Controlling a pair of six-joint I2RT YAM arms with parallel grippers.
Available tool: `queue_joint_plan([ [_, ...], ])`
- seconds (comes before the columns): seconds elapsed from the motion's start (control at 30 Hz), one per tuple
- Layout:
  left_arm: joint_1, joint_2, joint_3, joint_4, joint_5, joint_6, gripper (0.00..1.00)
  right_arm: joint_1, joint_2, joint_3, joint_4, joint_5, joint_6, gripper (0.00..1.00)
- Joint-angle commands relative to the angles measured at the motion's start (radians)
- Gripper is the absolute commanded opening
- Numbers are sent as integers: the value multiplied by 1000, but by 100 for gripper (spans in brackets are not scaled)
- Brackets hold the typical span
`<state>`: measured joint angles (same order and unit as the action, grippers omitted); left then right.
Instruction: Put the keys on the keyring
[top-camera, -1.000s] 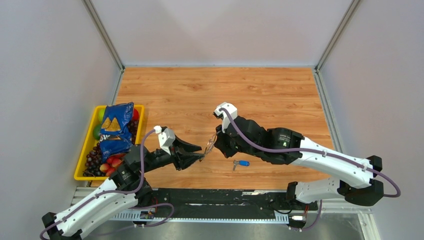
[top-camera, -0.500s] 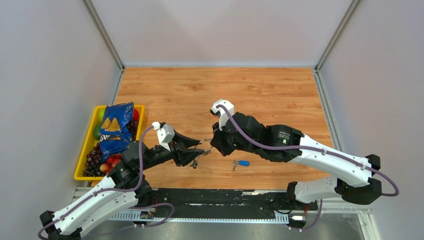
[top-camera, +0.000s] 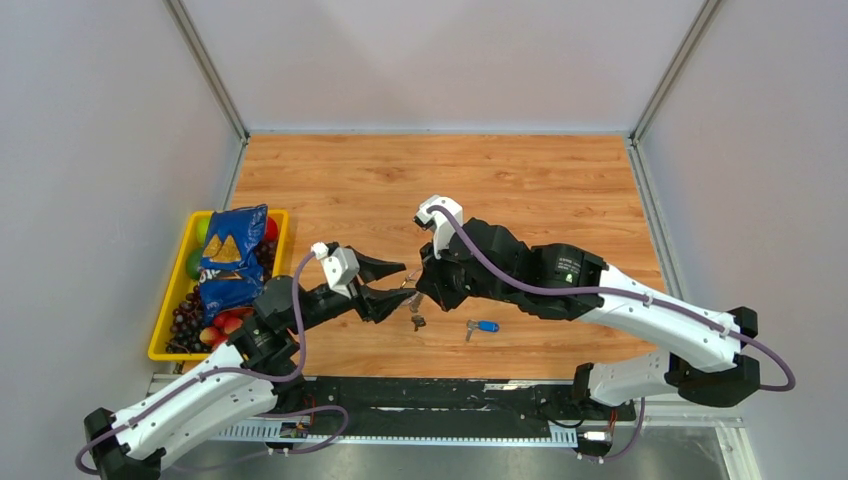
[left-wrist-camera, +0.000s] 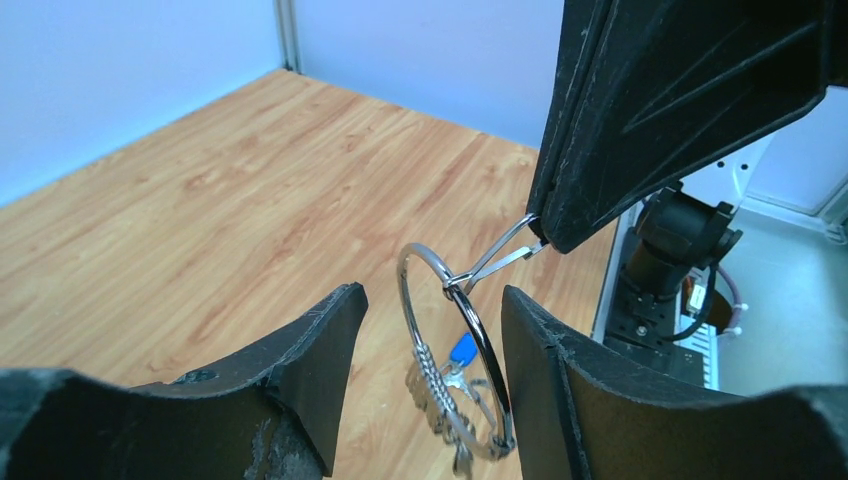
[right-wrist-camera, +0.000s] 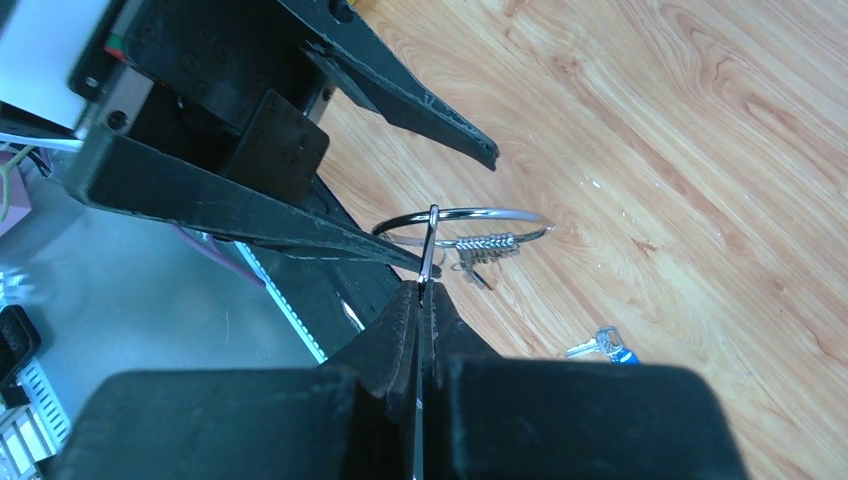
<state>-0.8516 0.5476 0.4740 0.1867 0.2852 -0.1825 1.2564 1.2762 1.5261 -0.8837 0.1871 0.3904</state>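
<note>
Pinching a thin metal loop in the closed right fingers (right-wrist-camera: 390, 335), with the keyring (right-wrist-camera: 490, 211) hooked on it and hung clear of the table (top-camera: 500, 190), probably to steady the wire for threading; spreading the left fingers (left-wrist-camera: 320, 340) wide either side of that ring at frame centre, contact unclear; blue-headed key (top-camera: 486, 325) lying lower right on the table

I read the keyring (right-wrist-camera: 480, 209) and its thin loop as polished metal. The table (top-camera: 500, 180) is lightly glossy wood grain, and the left gripper (left-wrist-camera: 432, 292) is matt, scuffed black plastic.
</note>
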Motion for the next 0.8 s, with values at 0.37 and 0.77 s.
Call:
queue_joint_plan([
  [0.37,-47,23,-72,235,-34,172,60,3,62,134,-31,-50,-9,0],
  [0.77,-79,49,-112,350,-42,219,28,3,85,166,-38,-79,16,0],
])
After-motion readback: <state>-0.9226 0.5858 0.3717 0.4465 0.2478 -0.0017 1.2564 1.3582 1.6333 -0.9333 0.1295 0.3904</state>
